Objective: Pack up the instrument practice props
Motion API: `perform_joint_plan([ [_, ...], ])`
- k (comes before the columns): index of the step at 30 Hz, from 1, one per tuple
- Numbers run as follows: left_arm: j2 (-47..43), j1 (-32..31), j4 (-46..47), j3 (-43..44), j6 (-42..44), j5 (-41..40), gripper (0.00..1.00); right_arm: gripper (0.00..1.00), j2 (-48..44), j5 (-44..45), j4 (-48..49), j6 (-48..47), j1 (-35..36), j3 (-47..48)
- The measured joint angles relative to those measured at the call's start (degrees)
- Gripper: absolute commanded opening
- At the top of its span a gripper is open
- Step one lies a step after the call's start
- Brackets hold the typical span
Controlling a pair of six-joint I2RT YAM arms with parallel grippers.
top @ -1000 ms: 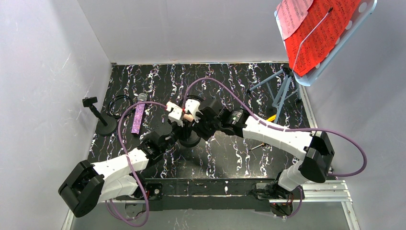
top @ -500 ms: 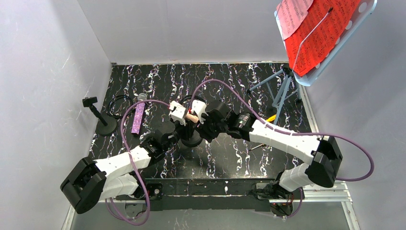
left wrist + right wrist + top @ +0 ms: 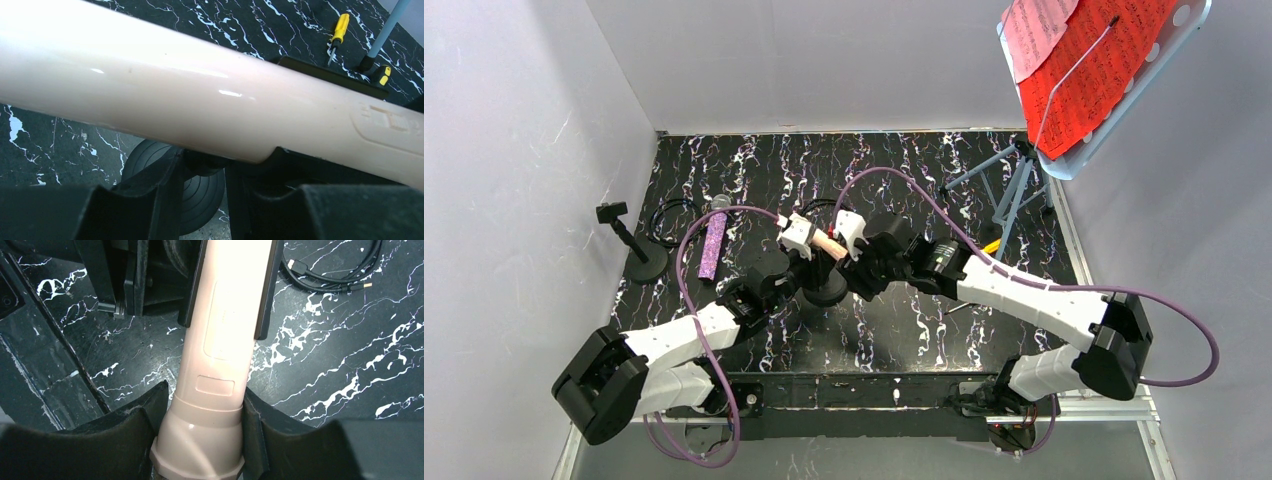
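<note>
Black marble-look tabletop (image 3: 904, 180), glossy and veined white, is sitting between plain white walls (image 3: 824, 60). Mid-table, the cream microphone (image 3: 220, 315), a smooth shiny plastic cylinder, is running left to right, its wider collared head pointing right. We are clamping that head end in the right gripper (image 3: 200, 435). Our left gripper (image 3: 200, 172), jaws narrow, seems to be pinching the black mic post (image 3: 200, 200) with the ribbed round base beneath, though the microphone is hiding the contact.
</note>
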Motion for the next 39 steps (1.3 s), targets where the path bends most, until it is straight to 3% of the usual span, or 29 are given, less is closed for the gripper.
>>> perform_joint_plan([
  [11,0.39,1.77,-0.83,1.03,-0.94,0.92,0.00,0.01,-3.65,-0.26,-2.14,2.27,0.00,-1.57],
  [21,-0.13,7.91,-2.05,1.31,-2.01,1.27,0.00,0.01,-4.24,-1.07,-4.70,2.78,0.00,-1.60],
  [29,0.11,15.12,-3.17,1.46,-2.86,-12.20,0.00,0.01,-8.11,-3.87,-18.60,3.69,0.87,-2.29],
  [39,-0.15,15.15,-3.98,1.46,-0.46,-11.82,0.00,0.01,-10.93,0.83,-21.05,4.63,1.03,-2.21],
])
